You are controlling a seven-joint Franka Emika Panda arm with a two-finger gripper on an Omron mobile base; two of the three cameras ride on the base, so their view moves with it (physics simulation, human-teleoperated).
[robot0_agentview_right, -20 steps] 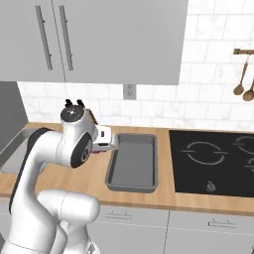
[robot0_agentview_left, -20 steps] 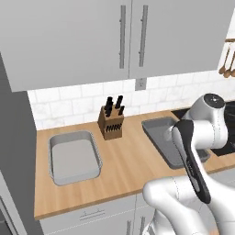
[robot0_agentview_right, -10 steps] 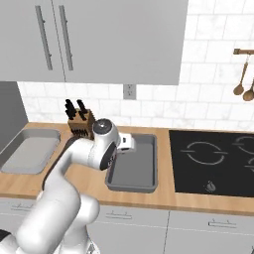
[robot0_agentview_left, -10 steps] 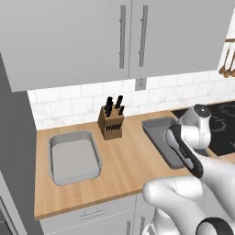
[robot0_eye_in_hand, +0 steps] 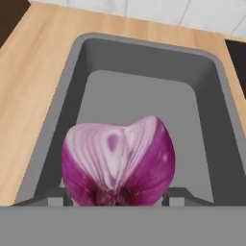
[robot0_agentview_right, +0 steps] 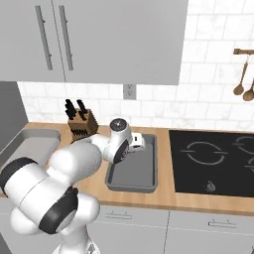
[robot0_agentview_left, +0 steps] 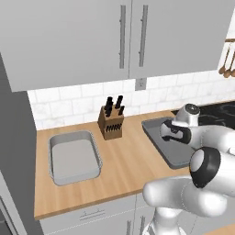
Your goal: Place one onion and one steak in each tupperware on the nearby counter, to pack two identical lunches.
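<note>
The gripper is clamped partway closed on a halved red onion, its cut face with pale purple rings turned toward the hand camera; the onion sits between the two fingers, filling the gap; directly beyond it lies the dark grey tupperware, its floor bare; the onion hangs above that tray; in the left base view the gripper hovers over the same tupperware on the wooden counter; a second, paler tupperware lies well apart to the left, beyond a knife block; a black cooktop lies just beside the dark tray.
</note>
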